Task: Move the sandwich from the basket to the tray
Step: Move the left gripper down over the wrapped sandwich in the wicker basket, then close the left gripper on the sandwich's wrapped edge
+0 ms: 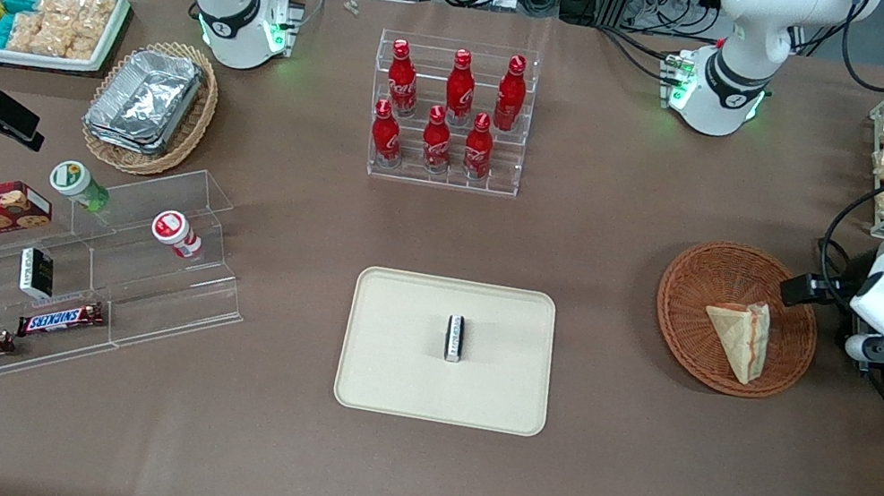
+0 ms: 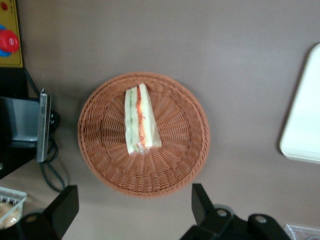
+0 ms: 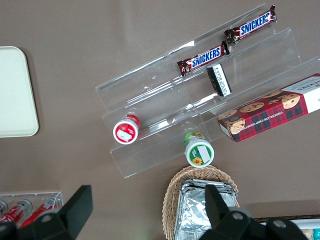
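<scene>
Left wrist view: the claw (image 2: 131,210) is being held spread wide, its two dark fingers (image 2: 62,207) well apart with nothing between them, hanging above the tabletop (image 2: 225,60) just off the rim of the basket (image 2: 175,165). The sandwich (image 2: 141,120) is lying in the basket, near its middle, with the striped orange, red and green cut edge turned up toward the wrist camera. No part of the claw is touching the sandwich or the wicker.

From the front camera, the claw (image 1: 807,290) is being seen over the basket's (image 1: 698,293) rim at about two o'clock, and the sandwich (image 1: 740,337) is resting a little toward four o'clock of the basket's centre. The tray (image 1: 402,368) is lying well apart from the basket, toward the parked arm's end, with a small dark packet (image 1: 455,338) standing at its middle.
</scene>
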